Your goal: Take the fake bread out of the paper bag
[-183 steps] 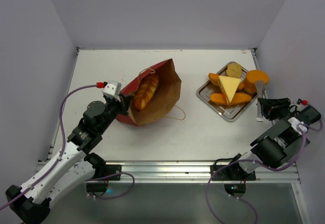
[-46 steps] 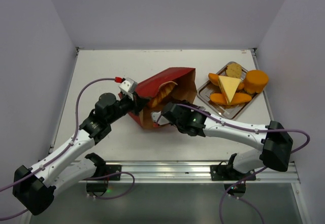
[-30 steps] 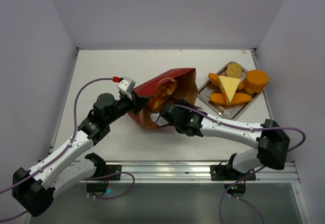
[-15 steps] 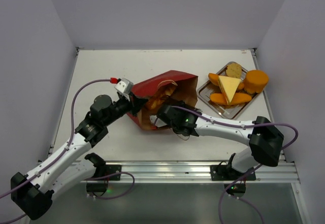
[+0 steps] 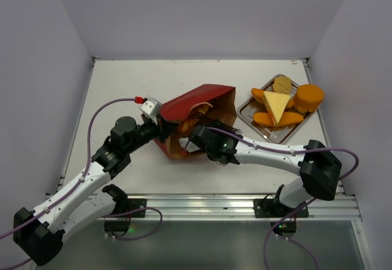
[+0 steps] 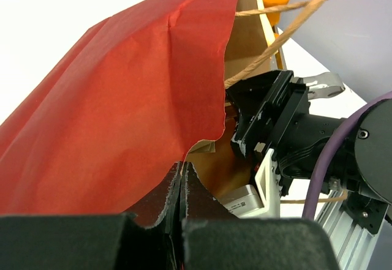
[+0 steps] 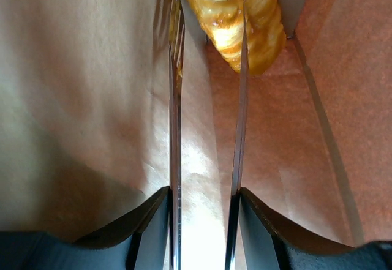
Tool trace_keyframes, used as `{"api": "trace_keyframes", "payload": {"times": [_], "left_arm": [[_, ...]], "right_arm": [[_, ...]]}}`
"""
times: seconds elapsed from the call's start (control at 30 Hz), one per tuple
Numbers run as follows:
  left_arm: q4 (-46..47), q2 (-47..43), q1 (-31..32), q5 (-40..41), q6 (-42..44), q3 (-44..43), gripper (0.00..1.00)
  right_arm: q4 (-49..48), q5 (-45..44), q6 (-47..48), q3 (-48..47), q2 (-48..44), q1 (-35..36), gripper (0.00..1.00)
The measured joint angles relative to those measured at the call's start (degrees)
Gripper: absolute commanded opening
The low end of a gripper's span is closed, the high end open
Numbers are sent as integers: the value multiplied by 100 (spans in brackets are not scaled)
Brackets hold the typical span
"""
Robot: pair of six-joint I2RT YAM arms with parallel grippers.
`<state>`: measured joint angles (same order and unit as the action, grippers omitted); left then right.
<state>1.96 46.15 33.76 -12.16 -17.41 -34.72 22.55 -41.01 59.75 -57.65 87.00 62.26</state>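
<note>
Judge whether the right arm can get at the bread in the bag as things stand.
Probably yes. The right tool is inside the bag, open, its tips at the bread with nothing between; the left tool pinches the bag's edge.

pale lilac walls (image 5: pixel 202 13), white table (image 5: pixel 122 80), metal rail (image 5: pixel 202 203) near edge

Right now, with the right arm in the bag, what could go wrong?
1. The bread sits off-centre between the right jaws, partly outside one; closing could clip it or shove it deeper.
2. The left jaws pinch the bag only by its edge; pulling the bread could tear or drag it.
</note>
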Motion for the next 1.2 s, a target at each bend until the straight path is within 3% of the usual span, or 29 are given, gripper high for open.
{"api": "trace_keyframes", "payload": {"times": [0.83,0.93,0.97,1.07,1.2], "left_arm": [[4,-157,0,-72,-24,87,0],[2,-173,0,-72,-28,87,0],[2,-184,0,-70,-42,90,0],[0,-223,0,-63,-48,111,0],[-22,-289,-2,-22,-52,225,0]], "right_arm": [[59,2,-22,-52,415,0,50],[55,2,-33,-98,492,-2,38],[59,0,-35,-116,511,0,28],[57,0,-66,-170,531,-7,13],[129,57,-155,-249,518,-33,6]]}}
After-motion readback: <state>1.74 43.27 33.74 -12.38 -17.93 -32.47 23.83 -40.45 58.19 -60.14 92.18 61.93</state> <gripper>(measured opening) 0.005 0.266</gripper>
